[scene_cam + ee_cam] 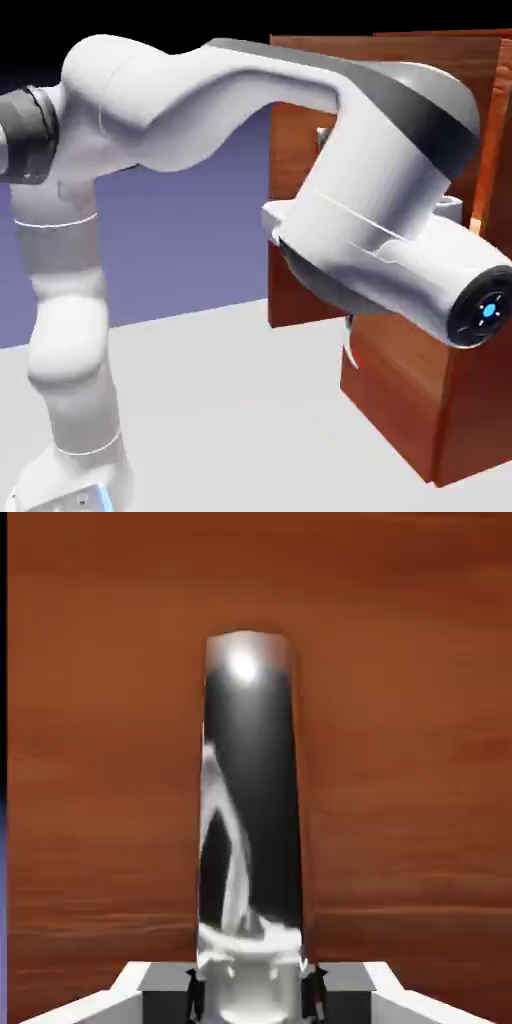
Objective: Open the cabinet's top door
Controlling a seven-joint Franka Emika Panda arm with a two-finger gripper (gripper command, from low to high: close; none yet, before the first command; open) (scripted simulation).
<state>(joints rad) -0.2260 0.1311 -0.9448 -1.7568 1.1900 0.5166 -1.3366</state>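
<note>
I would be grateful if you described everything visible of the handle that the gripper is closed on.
The handle is a long, upright bar with a glossy, metallic look: dark along most of its length, with bright silvery reflections, and a pale, rounded top end in the hand view. It is mounted on the reddish-brown wood-grain door, close to one edge. The gripper's fingertips close on its lower part from both sides. Its lowest end runs out of that picture.
</note>
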